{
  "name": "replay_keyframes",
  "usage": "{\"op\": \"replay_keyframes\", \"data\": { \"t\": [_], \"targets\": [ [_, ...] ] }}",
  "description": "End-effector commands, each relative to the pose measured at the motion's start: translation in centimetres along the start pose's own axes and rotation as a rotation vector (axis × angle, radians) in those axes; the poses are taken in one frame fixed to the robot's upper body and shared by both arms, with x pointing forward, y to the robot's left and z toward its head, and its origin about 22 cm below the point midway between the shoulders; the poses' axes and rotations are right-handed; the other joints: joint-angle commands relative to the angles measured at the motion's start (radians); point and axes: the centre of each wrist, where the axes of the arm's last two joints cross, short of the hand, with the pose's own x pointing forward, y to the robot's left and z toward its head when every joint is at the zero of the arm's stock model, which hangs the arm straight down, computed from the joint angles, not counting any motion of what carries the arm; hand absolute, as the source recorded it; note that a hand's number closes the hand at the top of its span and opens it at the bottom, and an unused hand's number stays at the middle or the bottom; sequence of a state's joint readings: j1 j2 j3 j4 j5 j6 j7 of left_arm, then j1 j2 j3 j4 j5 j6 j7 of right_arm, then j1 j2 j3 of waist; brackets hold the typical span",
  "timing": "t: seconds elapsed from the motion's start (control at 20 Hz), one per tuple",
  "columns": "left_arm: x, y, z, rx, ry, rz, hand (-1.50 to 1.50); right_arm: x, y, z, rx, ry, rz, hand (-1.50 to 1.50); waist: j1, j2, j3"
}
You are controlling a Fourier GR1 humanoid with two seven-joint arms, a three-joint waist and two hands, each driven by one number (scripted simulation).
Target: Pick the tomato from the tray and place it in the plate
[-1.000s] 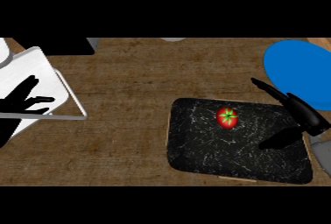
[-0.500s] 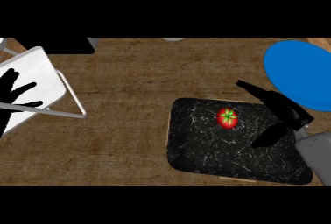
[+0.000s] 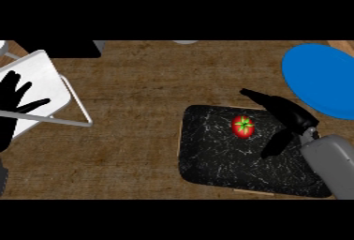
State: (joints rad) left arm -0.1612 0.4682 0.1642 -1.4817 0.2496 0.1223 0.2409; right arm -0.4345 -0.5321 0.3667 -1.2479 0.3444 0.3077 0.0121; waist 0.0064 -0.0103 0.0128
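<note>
While the tomato [image 3: 243, 126] sits untouched in the upper middle of the black tray [image 3: 207, 164], the right hand [image 3: 287, 119] hangs just to its right, fingers and thumb spread wide, holding nothing. Step in hand, as I judge it: closing in for the grasp. To do it well, centre the open span over the tomato so fingers pass above and thumb below, then curl round. Fruit is round and may roll on the tray. Blue plate [image 3: 321, 79] lies upper right, near. Left hand [image 3: 17, 96] rests open at left edge, fingers up.
</note>
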Motion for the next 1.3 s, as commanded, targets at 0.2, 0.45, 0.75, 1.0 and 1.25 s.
{"op": "replay_keyframes", "data": {
  "t": [0.2, 0.45, 0.75, 1.0, 1.25],
  "targets": [
    [-3.1, -6.3, 0.8, -0.207, 0.027, -0.028, 0.00, -0.3, 1.0, -1.2, 0.010, 0.054, 0.059, -1.50, -0.016, 0.018, -0.013],
    [-3.1, -7.2, 1.0, -0.223, 0.017, -0.007, 0.00, 1.4, 1.3, -2.7, 0.035, 0.052, 0.083, -1.50, -0.015, 0.018, -0.013],
    [-4.4, -6.4, 0.9, -0.209, 0.036, 0.002, 0.00, 1.2, 3.2, -3.7, 0.142, 0.045, 0.136, 1.50, -0.009, 0.023, -0.014],
    [-3.2, -6.0, 1.5, -0.230, 0.042, -0.010, 0.00, 2.5, 4.4, -3.9, 0.140, -0.053, 0.142, 1.50, -0.010, 0.012, -0.012],
    [-3.5, -5.7, 1.5, -0.202, 0.020, -0.016, 0.00, 2.1, 4.8, -4.3, 0.122, -0.058, 0.102, 1.50, -0.009, 0.014, -0.012]
  ]
}}
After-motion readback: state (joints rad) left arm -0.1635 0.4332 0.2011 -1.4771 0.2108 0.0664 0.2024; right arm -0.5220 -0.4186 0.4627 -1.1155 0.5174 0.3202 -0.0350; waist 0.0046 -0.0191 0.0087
